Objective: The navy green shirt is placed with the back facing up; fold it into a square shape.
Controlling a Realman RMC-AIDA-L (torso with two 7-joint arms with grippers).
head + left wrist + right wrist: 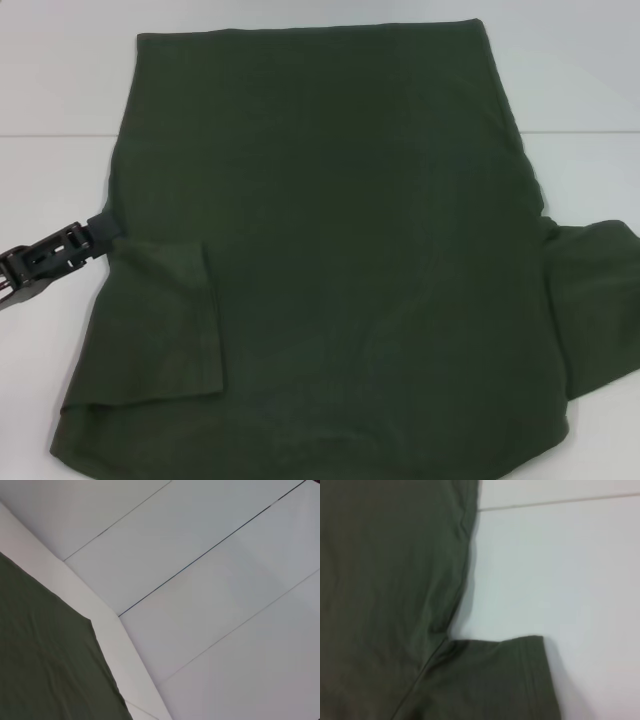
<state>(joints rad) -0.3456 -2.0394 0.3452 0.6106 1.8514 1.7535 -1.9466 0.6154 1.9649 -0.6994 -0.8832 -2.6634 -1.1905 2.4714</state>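
The navy green shirt (340, 250) lies flat on the white table (60, 100) with its plain back up, and it covers most of the head view. Its left sleeve (165, 320) is folded inward onto the body. The right sleeve (595, 300) still spreads out sideways. My left gripper (100, 232) lies low at the shirt's left edge, its tip right at the fold of that sleeve. The left wrist view shows a corner of the shirt (45, 655). In the right wrist view I see the shirt's side (385, 580) and the right sleeve (510, 675). The right gripper is out of view.
A thin seam line (50, 135) crosses the white table behind the shirt. Bare table (560, 570) shows beside the right sleeve. In the left wrist view, pale panels with dark joint lines (210, 555) lie past the table's edge.
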